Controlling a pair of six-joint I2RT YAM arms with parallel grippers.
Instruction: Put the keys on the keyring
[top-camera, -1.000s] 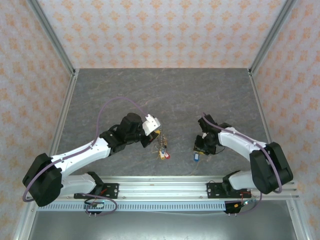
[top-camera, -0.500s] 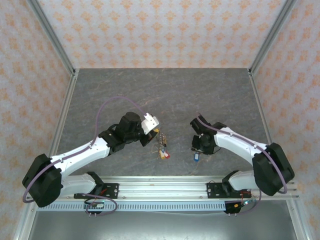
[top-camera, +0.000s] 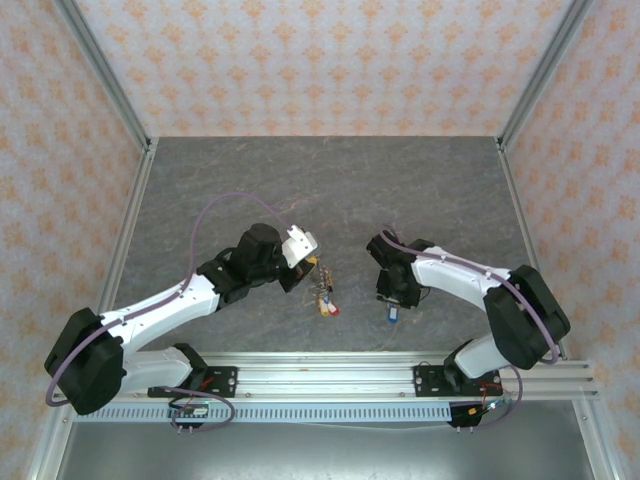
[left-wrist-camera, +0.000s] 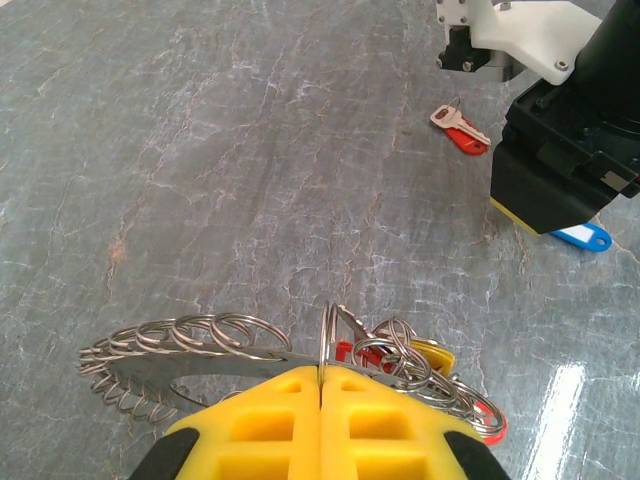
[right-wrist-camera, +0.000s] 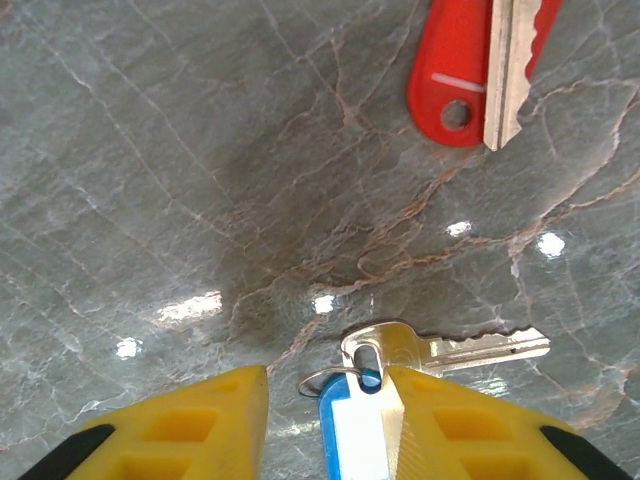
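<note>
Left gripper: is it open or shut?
Shut: the left gripper has its yellow fingers pressed together, no gap, on the keyring.

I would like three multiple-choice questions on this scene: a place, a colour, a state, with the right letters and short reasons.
1. Where is the blue-tagged key? A. on the table, between the right gripper's fingers; B. at the table's far edge; C. off the table.
2. What colour is the other loose key's tag? A. green; B. red; C. white.
3. How is the left gripper? A. open; B. shut on the keyring; C. shut on a loose key.
1 A: its tag sits between the yellow fingers. 2 B: the tag is red. 3 B: its fingers meet on the ring.
</note>
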